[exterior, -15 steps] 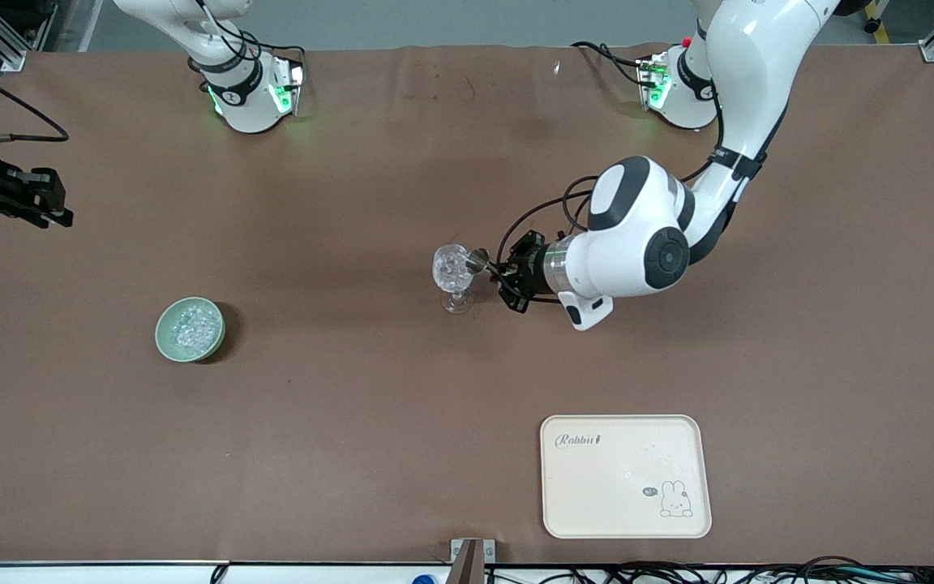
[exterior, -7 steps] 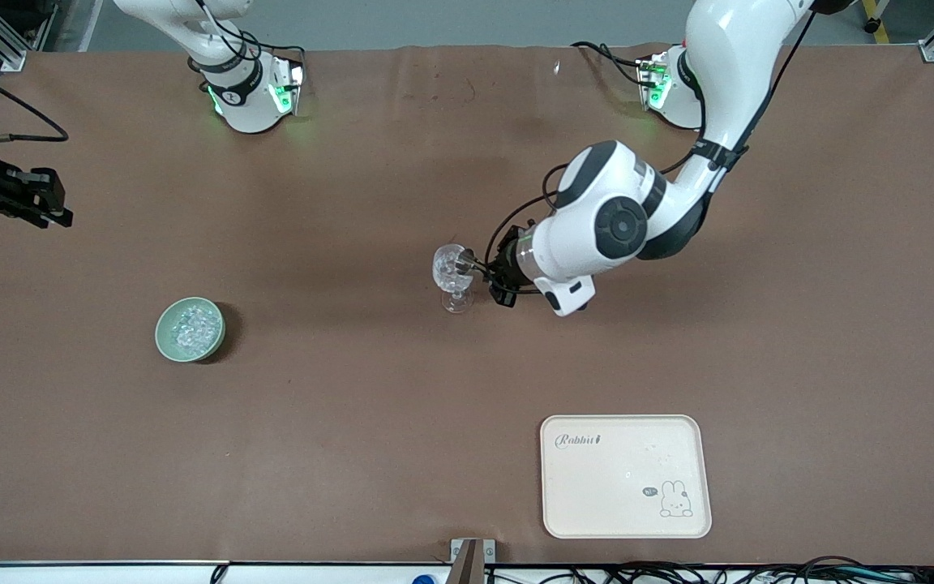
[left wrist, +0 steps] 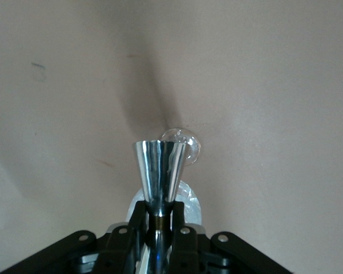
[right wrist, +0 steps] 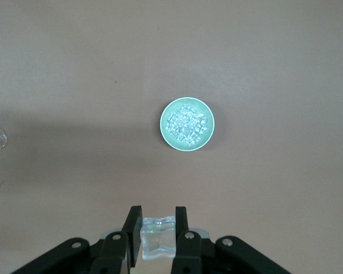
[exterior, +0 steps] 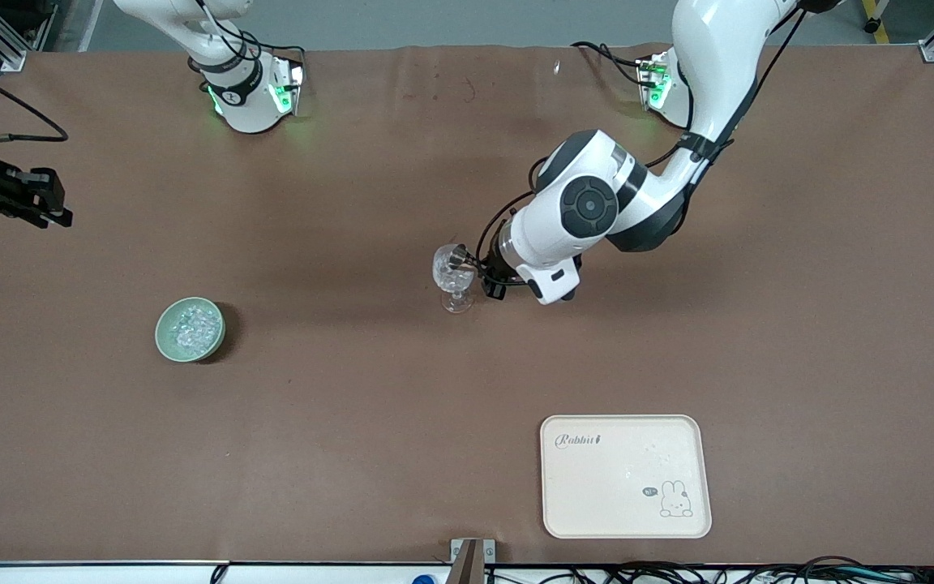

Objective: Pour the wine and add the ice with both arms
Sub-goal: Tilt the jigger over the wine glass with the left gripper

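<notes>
Ice (exterior: pixel 190 327): small clear chunks fill a pale green bowl (exterior: pixel 190 328). Clock bearings are read on the front view, with 12 toward the arm bases. The bowl sits on the brown table (exterior: pixel 337 422), toward the right arm's end. It lies between 8 and 9 o'clock from the stemmed glass (exterior: pixel 454 280) and well apart from it. The glass stands upright near the table's middle, and its cup glitters with what look like more chunks.

Left gripper (left wrist: pixel 160 225): it hangs at 3 o'clock of the glass, just beside it. Its fingers are clamped tight on the narrow waist of a shiny metal double-cone jigger. The jigger's flared mouth reaches over the rim of the glass. I cannot tell whether the jigger touches the glass or carries anything.

Right gripper (right wrist: pixel 158 220): it waits high over the right arm's end of the table, with the bowl of ice in its camera's sight. Its fingers are closed on a clear, whitish block-like object (right wrist: pixel 158 235) that I cannot identify.

Cream tray (exterior: pixel 625 476) with a rabbit drawing: it lies at 5 o'clock from the glass, near the table edge.
</notes>
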Robot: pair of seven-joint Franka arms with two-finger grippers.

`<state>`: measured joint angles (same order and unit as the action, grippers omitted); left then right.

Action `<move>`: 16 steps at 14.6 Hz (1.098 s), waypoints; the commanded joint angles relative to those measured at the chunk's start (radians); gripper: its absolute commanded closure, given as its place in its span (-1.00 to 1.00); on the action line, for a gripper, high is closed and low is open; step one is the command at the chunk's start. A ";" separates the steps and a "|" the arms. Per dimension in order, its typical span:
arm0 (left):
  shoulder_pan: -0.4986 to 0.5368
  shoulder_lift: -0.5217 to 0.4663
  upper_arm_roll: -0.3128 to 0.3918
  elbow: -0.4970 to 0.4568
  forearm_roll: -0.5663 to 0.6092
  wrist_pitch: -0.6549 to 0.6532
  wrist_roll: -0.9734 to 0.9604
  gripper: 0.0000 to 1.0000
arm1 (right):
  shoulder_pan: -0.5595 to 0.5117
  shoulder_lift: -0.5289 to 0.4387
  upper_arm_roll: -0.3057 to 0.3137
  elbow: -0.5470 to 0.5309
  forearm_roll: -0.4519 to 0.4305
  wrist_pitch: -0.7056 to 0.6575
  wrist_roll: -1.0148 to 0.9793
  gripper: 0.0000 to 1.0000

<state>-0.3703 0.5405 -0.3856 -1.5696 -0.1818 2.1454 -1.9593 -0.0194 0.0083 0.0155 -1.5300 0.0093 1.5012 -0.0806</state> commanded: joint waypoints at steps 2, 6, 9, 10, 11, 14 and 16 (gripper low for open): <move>-0.021 -0.005 0.010 0.009 0.079 0.001 -0.062 0.99 | -0.008 -0.010 0.001 -0.006 0.012 0.002 -0.010 0.90; -0.047 -0.005 0.011 0.010 0.136 0.001 -0.099 0.99 | -0.007 -0.010 0.001 -0.006 0.012 0.002 -0.010 0.90; -0.055 -0.005 0.011 0.010 0.208 0.001 -0.145 0.99 | -0.007 -0.010 0.001 -0.006 0.012 0.002 -0.010 0.90; -0.058 -0.005 0.011 0.010 0.226 0.001 -0.153 0.99 | -0.008 -0.010 0.001 -0.006 0.012 0.002 -0.010 0.90; -0.062 -0.005 0.011 0.010 0.235 -0.001 -0.156 0.99 | -0.008 -0.010 0.001 -0.006 0.012 0.002 -0.010 0.90; -0.070 -0.008 0.013 0.010 0.268 -0.009 -0.156 0.99 | -0.008 -0.010 0.001 -0.006 0.012 0.002 -0.010 0.90; -0.078 -0.011 0.013 0.010 0.278 -0.012 -0.156 0.99 | -0.008 -0.010 0.001 -0.006 0.012 0.002 -0.010 0.90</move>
<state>-0.4250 0.5403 -0.3852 -1.5616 0.0673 2.1453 -2.0927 -0.0194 0.0083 0.0154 -1.5300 0.0093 1.5013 -0.0806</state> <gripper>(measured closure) 0.789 0.722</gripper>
